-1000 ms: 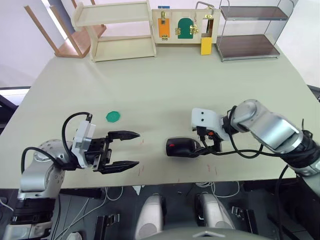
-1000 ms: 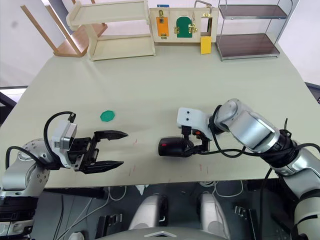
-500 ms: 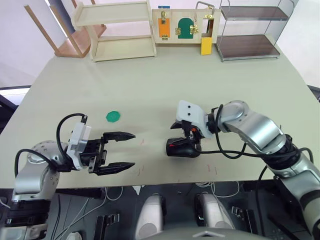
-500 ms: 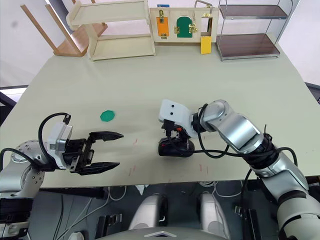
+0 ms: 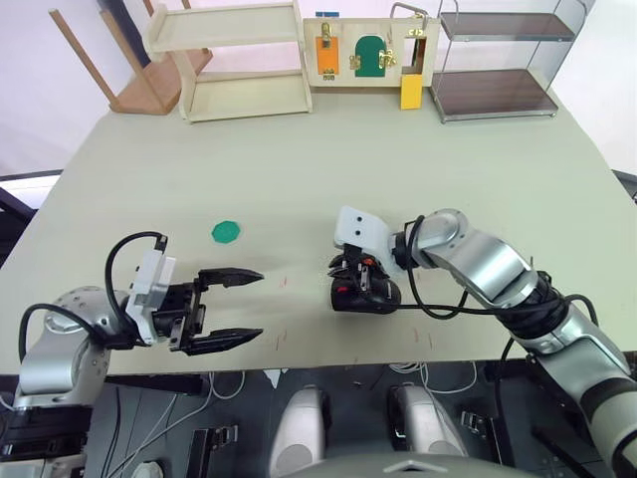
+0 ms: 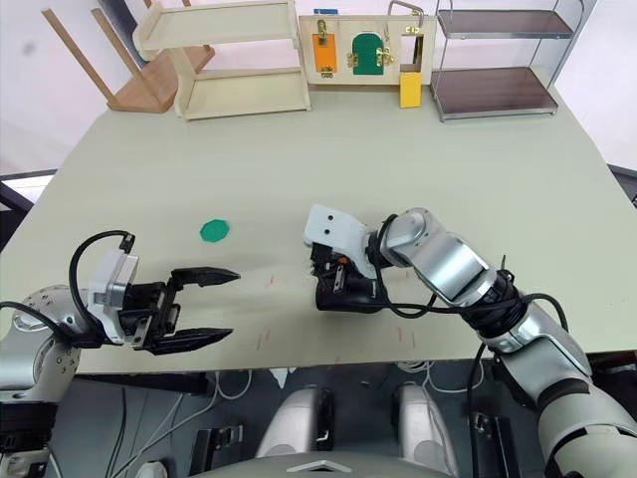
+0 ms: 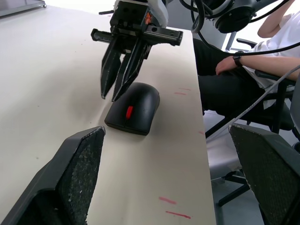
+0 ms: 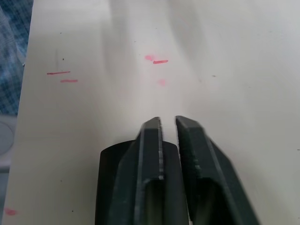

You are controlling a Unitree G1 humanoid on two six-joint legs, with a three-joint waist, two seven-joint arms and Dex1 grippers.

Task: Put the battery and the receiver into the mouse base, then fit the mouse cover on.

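One black mouse (image 7: 133,108) lies on the pale table (image 5: 299,169) near its front edge, its cover (image 7: 143,96) seated on the base so that a single closed body with a red scroll wheel (image 7: 129,111) is seen; what lies inside the base cannot be told. The right gripper (image 7: 117,91) points down at the mouse's end, its two black fingers (image 8: 154,164) drawn narrow with only a slim gap between them, tips just above or touching the cover; the contact cannot be told. They grasp nothing. The left gripper (image 5: 239,307) hovers well apart from the mouse, fingers (image 5: 231,276) spread wide and empty, the mouse lying beyond their tips. One flat green disc (image 5: 226,231) rests on the table beyond the left fingers. At the far edge stand one pale wooden shelf (image 5: 234,60), one latch board (image 5: 368,50) and one metal rack of two dark shelves (image 5: 498,65). A seated person (image 7: 253,61) appears in the left wrist view beyond the table edge.
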